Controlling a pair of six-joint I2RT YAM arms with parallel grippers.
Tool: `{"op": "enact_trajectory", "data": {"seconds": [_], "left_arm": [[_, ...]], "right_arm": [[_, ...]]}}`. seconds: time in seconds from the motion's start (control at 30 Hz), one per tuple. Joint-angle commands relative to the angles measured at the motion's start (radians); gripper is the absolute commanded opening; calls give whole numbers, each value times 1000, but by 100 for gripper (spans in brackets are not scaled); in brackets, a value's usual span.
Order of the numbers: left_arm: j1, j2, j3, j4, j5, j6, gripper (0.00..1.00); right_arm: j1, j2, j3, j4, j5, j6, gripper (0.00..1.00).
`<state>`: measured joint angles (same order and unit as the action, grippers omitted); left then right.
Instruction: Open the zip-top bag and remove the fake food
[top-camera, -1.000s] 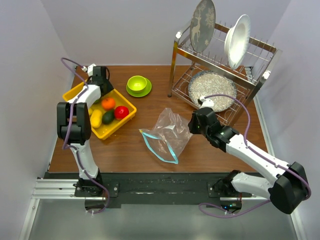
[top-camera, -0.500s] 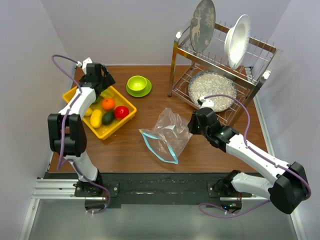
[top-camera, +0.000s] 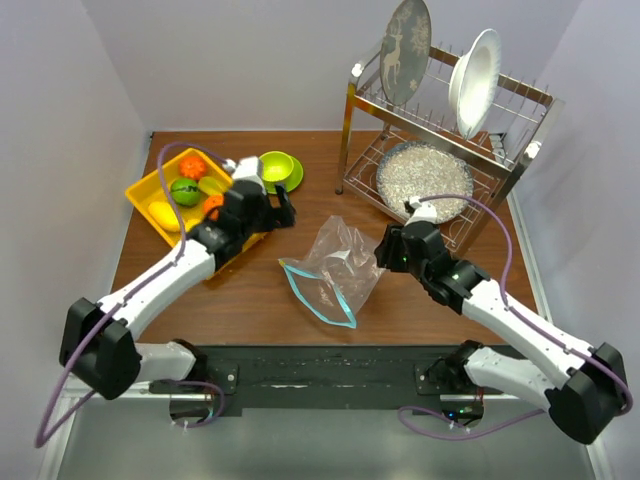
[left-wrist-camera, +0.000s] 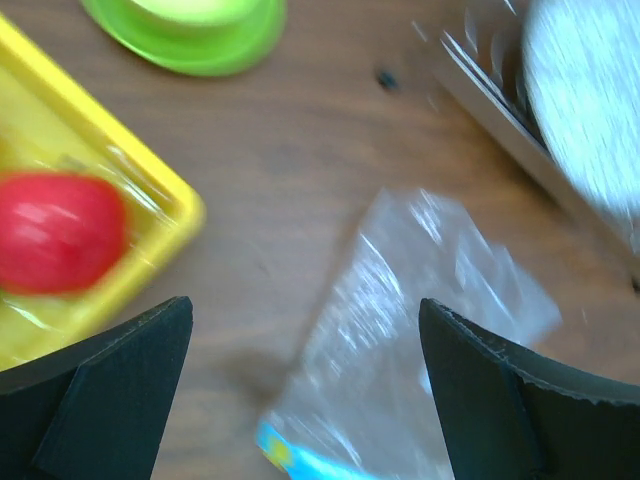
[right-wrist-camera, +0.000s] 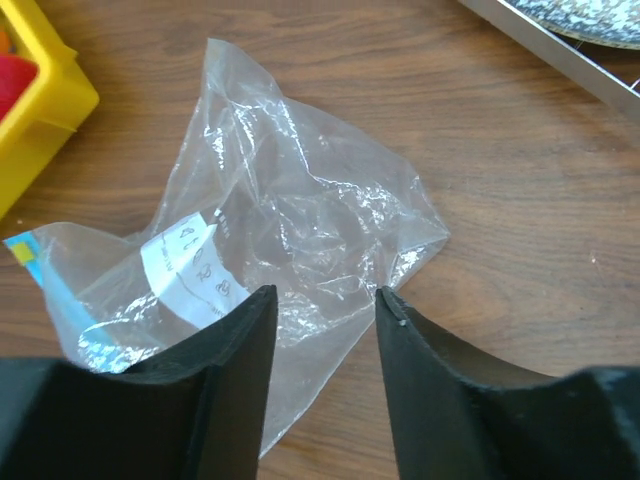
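Well, my left gripper (left-wrist-camera: 305, 340) hangs over the bare wood between the yellow tray (top-camera: 140, 190) and the zip-top bag (top-camera: 335, 265). Its fingers are spread wide and hold nothing. My right gripper (right-wrist-camera: 322, 300) hovers at the right side of the bag. Its fingers are apart with a narrow gap, and I see the bag's crinkled edge and the wood through that gap. Nothing is pinched between them that I can make out.

The bag lies crumpled on the worktop about midway between the left and right edges, a little nearer the near edge than the far one. Its teal zip strip (top-camera: 315, 300) faces the near edge. A white paper slip (right-wrist-camera: 190, 265) shows through the clear plastic.

The fake food (top-camera: 185, 190) lies in the tray toward the far left corner, well apart from the bag. I can see orange, green and yellow pieces from above. A red piece (left-wrist-camera: 55, 230) sits just inside the tray's corner in my left wrist view.

A lime-green bowl on its saucer (top-camera: 275, 167) stands just beyond the tray, near the far edge. A metal dish rack (top-camera: 350, 120) fills the far right corner, with plates upright on top and a speckled plate (top-camera: 425, 175) on its lower tier.
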<state>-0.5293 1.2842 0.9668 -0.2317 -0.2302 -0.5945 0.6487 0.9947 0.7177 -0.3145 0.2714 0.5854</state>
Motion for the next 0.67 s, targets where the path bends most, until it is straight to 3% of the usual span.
{"op": "enact_trajectory", "data": {"seconds": [0.0,0.23,0.4,0.63], "left_arm": [[-208,-42,-88,49,-139,-48,100],[-464,-121,-252,164,-155,-93,100],[-489,-224,-367,218,-152,-122,100],[-489,-273,-369,244,-213,-103,100]], "right_arm": [[5,-83,-14,-3,20,21,53],[3,-206,-63,-18,12,43,56],[5,-232,-93,5,20,65,56],[3,-202,-86,2,19,57,56]]}}
